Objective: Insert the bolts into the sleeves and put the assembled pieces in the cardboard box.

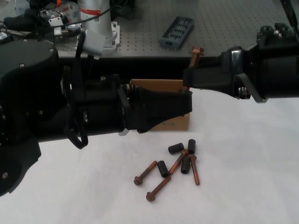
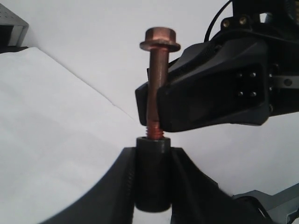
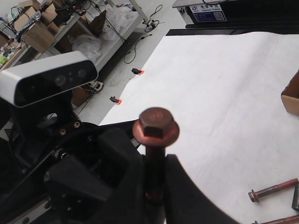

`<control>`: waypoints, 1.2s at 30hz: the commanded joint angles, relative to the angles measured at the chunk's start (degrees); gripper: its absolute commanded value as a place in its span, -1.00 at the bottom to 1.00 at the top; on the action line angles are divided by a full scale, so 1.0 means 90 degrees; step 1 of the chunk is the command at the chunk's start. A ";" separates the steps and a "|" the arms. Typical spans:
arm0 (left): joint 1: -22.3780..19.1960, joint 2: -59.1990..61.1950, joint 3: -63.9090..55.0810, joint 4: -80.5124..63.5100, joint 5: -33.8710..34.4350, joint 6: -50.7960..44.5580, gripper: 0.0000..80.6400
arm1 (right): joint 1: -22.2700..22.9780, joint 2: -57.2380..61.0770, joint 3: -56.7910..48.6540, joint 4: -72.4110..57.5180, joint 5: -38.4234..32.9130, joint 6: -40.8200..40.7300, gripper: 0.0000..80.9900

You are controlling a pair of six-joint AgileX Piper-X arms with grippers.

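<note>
My left gripper (image 2: 150, 186) is shut on an upright black sleeve (image 2: 151, 175). Straight above it, my right gripper (image 2: 154, 109) is shut on a copper bolt (image 2: 158, 79) whose threaded tip sits at the sleeve's mouth. The right wrist view looks down on the bolt's flanged head (image 3: 156, 125) between the right gripper (image 3: 154, 186) fingers. In the high view both grippers meet over the cardboard box (image 1: 161, 105), the bolt (image 1: 194, 55) standing up from the right gripper (image 1: 187, 84). Several loose bolts (image 1: 145, 172) and black sleeves (image 1: 175, 148) lie on the white sheet below the box.
A blue-grey parts tray (image 1: 176, 31) and cables lie on the perforated bench behind. The left arm's bulky body (image 1: 32, 107) fills the left side. The white sheet (image 1: 252, 177) is bare to the right of the pile. A camera housing (image 3: 46, 81) sits on the left arm.
</note>
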 commanded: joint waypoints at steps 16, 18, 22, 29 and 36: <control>0.0060 -0.0065 -0.0123 -0.0792 -0.0477 -0.0095 -0.99 | 0.0074 -0.0030 0.0021 0.0086 -0.0024 -0.0139 -0.94; 0.0060 -0.0065 -0.0123 -0.0927 -0.0477 -0.0095 -0.99 | 0.0074 -0.0030 0.0021 0.0067 -0.0024 -0.0137 -0.94; 0.0060 -0.0065 -0.0123 -0.1111 -0.0477 -0.0095 -0.99 | 0.0074 -0.0030 0.0021 -0.0170 -0.0110 0.0128 -0.94; 0.0060 -0.0065 -0.0123 -0.1111 -0.0477 -0.0095 -0.99 | 0.0074 -0.0030 0.0021 -0.0240 -0.0188 0.0155 -0.94; 0.0060 -0.0065 -0.0123 -0.1110 -0.0528 -0.0095 -0.99 | 0.0074 -0.0030 0.0021 -0.0241 -0.0158 -0.0159 -0.46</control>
